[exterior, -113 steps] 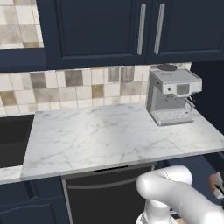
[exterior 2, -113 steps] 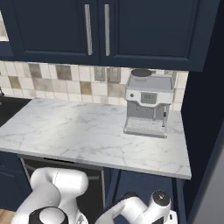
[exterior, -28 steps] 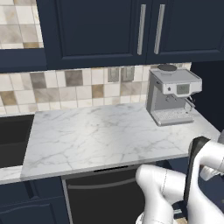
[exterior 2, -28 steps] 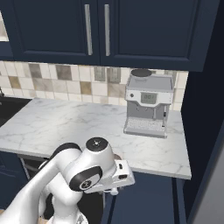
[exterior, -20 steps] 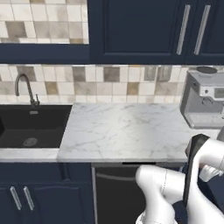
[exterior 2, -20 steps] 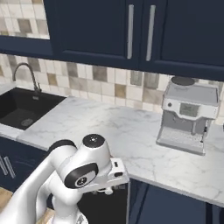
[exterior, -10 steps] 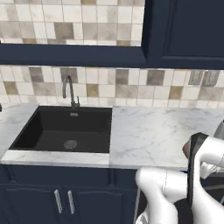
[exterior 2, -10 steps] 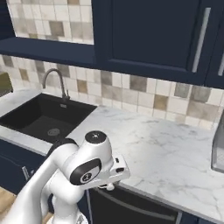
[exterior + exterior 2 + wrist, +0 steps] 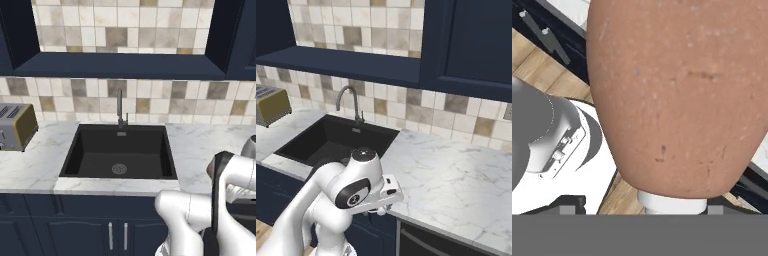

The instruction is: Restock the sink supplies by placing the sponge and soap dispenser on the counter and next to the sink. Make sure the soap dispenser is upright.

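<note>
Claw (image 9: 643,205) clamped on the soap dispenser (image 9: 677,95), jaws wide apart around its pale pump neck. In the hand view, pale pump top at 6 o'clock, wooden floor and dark cabinet fronts behind at 9 and 11 o'clock. In the left base view, black sink (image 9: 120,150) in the middle, thin faucet (image 9: 120,107) at its 12 o'clock, white marble counter (image 9: 210,145) at its 3 o'clock, toaster (image 9: 15,127) at its 9 o'clock.
</note>
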